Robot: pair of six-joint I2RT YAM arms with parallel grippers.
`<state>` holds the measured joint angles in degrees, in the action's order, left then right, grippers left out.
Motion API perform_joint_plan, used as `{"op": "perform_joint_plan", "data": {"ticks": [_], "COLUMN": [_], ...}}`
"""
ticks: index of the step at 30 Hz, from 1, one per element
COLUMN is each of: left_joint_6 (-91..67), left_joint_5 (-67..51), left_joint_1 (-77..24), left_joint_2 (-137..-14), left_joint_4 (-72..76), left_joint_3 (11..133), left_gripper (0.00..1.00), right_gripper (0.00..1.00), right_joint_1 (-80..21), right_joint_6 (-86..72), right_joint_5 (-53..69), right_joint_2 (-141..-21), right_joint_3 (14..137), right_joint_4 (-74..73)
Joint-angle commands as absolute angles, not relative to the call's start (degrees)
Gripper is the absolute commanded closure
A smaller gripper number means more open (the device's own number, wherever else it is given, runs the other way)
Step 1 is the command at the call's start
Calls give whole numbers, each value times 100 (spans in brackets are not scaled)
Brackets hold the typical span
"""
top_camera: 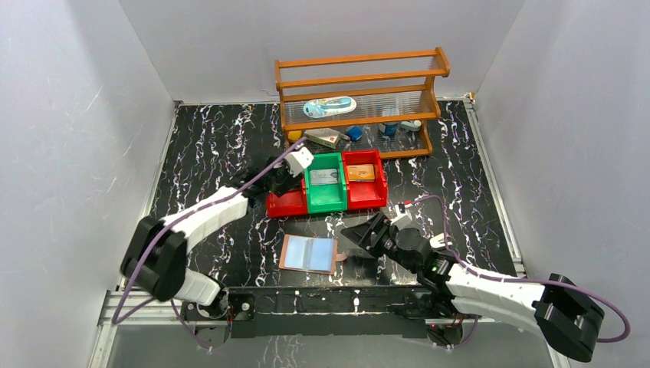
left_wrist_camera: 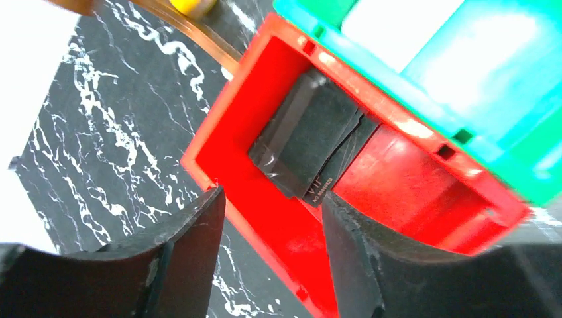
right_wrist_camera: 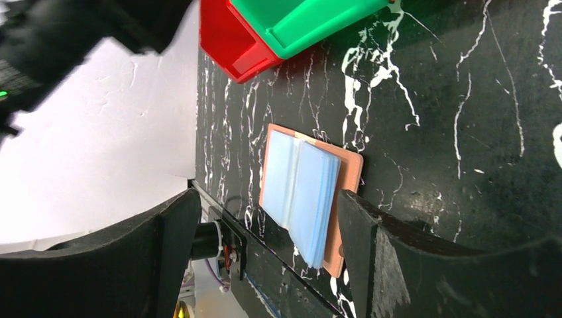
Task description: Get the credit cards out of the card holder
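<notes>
Holder (top_camera: 309, 253) lies open and flat at the front of the table (top_camera: 207, 153), sleeves up: likely light, floppy, slick, best pinned by its leather rim. Right gripper (right_wrist_camera: 268, 202) gapes wide beside it. Stiff, thin black card (left_wrist_camera: 305, 146) lies in the red bin (left_wrist_camera: 238, 99) under the wide-open left gripper (left_wrist_camera: 272, 202).

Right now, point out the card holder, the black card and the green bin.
card holder (top_camera: 309, 253), top view, middle of its blue sleeves.
black card (left_wrist_camera: 310, 138), left wrist view, its dark face.
green bin (top_camera: 326, 202), top view, its near wall.
</notes>
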<state>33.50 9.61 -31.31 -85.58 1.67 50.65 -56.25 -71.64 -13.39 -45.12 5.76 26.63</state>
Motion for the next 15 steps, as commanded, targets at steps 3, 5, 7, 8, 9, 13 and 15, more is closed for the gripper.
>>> {"op": "perform_joint_plan", "data": {"ticks": [3,5,7,8,9,13,15], "left_joint_6": [1138,570,92,-191,-404,-1461,-1809], "left_joint_5": [174,-94,-327,-400,-474,-502,-538], "left_joint_1": [-3107,-3094,-3097,-3092,-3088,-3085,-3082], "left_joint_2": [-6628,-6123,-5701,-5522,-5378,-4947,-4778], "left_joint_4": [35,6,-80,-178,-300,-909,-1136], "left_joint_3": [4562,4249,3953,3839,3764,3593,3540], "left_gripper": [34,27,24,22,19,13,12], "right_gripper": [16,17,19,20,21,25,25], "right_joint_1": [-5612,-5616,-5616,-5611,-5614,-5648,-5695], "right_joint_6": [-7022,-6938,-6861,-6801,-6781,-6759,-6769], "right_joint_5": [-1192,-1042,-868,-789,-715,-556,-583], "right_joint_2": [-4828,-5014,-5241,-5394,-5506,-5940,-6200], "right_joint_3": [977,1154,1322,1409,1478,1821,2128], "right_joint_4": [2616,2571,2563,2566,2560,2395,2123]}}
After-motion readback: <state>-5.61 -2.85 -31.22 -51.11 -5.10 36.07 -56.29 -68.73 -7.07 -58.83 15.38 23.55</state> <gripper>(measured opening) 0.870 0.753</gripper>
